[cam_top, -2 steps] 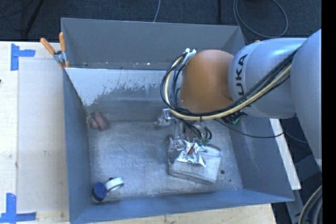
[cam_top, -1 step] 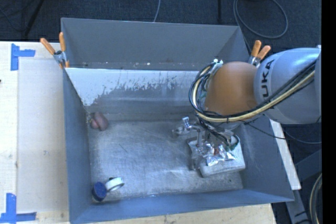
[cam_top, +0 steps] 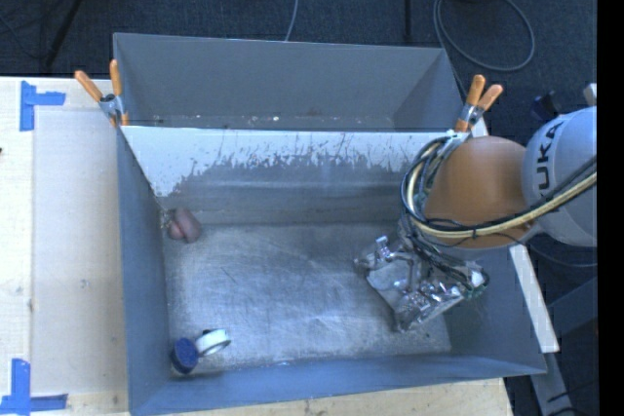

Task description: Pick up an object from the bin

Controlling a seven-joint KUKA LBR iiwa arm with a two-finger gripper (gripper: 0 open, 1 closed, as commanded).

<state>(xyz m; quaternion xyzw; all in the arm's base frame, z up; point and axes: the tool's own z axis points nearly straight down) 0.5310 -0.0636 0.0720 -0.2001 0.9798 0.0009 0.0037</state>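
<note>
The end effector (cam_top: 421,292) is sitting low over the floor of the grey metal bin (cam_top: 292,102), toward its right side, under the arm's orange cover (cam_top: 473,180). Whether it is open or closed, or gripping anything, cannot be told. Well away to its left and nearer the camera, a small blue and white piece (cam_top: 196,349) is lying in the bin's front left corner. About as far left but farther back, a pinkish-brown lump (cam_top: 181,226) is resting by the left wall.
</note>
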